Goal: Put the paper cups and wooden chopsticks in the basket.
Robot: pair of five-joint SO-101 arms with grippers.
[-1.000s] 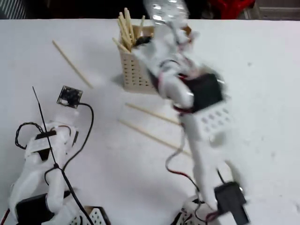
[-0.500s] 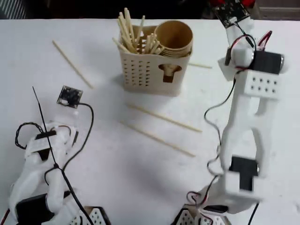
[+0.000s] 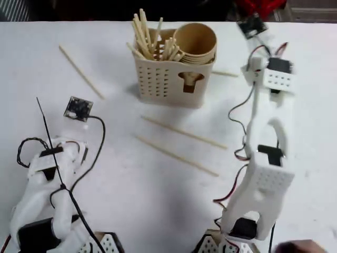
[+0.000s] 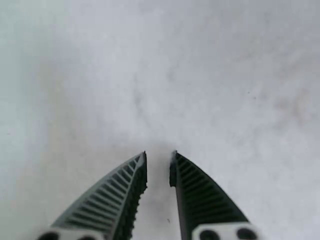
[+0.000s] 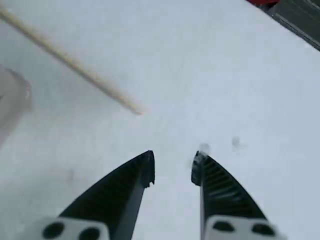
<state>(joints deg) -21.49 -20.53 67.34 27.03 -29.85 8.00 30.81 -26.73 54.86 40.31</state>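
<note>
High view: the basket (image 3: 171, 84) stands at the far middle of the table (image 3: 310, 121). The paper cups (image 3: 196, 39) are stacked in its right half and a bunch of chopsticks (image 3: 146, 37) stands upright in its left half. Four sticks are not yet in. A slanting chopstick (image 3: 80, 71) lies off to the far left. A middle chopstick (image 3: 184, 133) and a near chopstick (image 3: 176, 155) lie side by side just on the near side of the basket. The rightmost chopstick (image 3: 225, 74) pokes out to the right from behind the basket.

The right arm (image 3: 266, 174) is stretched out to the far right, its wrist just right of the basket. In its wrist view the right claw (image 5: 173, 157) has its jaws a little apart with nothing between them, over bare table. The rightmost chopstick (image 5: 75, 62) lies just ahead of it. The stick's free end points at the claw, and its length runs away on a slant toward the basket. That end sits off to one side of the gap, so the jaws do not straddle it. I'd say the claw needs to slide over and turn until its jaws cross the stick.

The left arm (image 3: 45, 184) is folded at the near left, well apart from all this. The left claw (image 4: 158, 157) points down at the table with its jaws almost together, gripping nothing. The right arm is plainly the nearer one for this stick.
</note>
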